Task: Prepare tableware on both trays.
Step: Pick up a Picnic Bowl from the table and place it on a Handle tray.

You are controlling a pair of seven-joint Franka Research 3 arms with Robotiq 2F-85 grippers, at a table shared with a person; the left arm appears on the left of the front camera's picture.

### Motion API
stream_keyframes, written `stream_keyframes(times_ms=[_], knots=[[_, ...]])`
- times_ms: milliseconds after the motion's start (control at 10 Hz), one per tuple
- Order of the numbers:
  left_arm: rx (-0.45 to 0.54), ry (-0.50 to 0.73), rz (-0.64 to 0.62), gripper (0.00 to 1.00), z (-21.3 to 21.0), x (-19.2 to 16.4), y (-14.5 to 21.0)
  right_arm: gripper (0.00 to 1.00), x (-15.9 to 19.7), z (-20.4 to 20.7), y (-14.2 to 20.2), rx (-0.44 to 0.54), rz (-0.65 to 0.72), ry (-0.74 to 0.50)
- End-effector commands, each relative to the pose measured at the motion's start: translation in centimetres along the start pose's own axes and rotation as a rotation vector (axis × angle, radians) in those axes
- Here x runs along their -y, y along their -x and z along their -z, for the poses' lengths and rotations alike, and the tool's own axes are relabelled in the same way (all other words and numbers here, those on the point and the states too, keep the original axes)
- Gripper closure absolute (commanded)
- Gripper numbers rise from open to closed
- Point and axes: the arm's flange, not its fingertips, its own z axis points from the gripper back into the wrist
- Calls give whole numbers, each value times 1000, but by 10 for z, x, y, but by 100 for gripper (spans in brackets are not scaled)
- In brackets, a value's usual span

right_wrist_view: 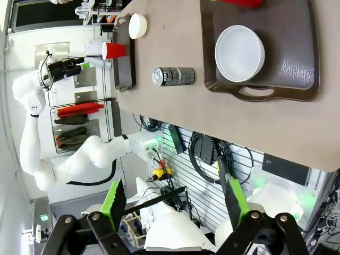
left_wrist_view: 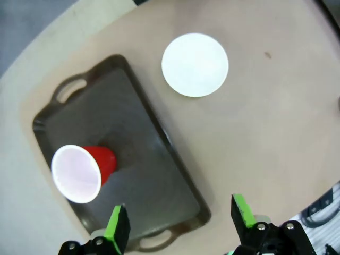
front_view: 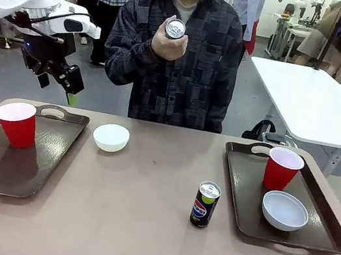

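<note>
The left tray (front_view: 49, 175) carries an upright red cup (front_view: 17, 123). Between the trays, a white bowl (front_view: 110, 137) and a dark can (front_view: 205, 204) stand on the table. On the right tray (front_view: 247, 200) are a red cup (front_view: 281, 168) and a white bowl (front_view: 284, 210). The person's hand holds a second can (front_view: 175, 29) at chest height. My left gripper (front_view: 59, 87) hangs open and empty above the left tray's near end; its wrist view looks down on the tray (left_wrist_view: 154, 154), cup (left_wrist_view: 82, 170) and bowl (left_wrist_view: 195, 65). My right gripper (right_wrist_view: 174, 199) is open and empty, off the table edge beyond the right tray (right_wrist_view: 287, 58), bowl (right_wrist_view: 240, 53) and can (right_wrist_view: 174, 76).
The person stands at the far side of the table, opposite the middle. A white table (front_view: 314, 100) stands behind at the right, with other people farther back. Bare tabletop (front_view: 139, 228) lies between the trays and along the near edge.
</note>
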Motion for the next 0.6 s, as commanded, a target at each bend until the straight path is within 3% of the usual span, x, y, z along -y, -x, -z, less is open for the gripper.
stream_keyframes(times_ms=[0, 500], knots=[[-28, -3, -55, 0, 25, -4, -4, 2, 0, 1, 2, 5, -10, -6], [-31, 34, -77, 0, 81, -9, -8, 2, 0, 1, 2, 5, -10, -6]])
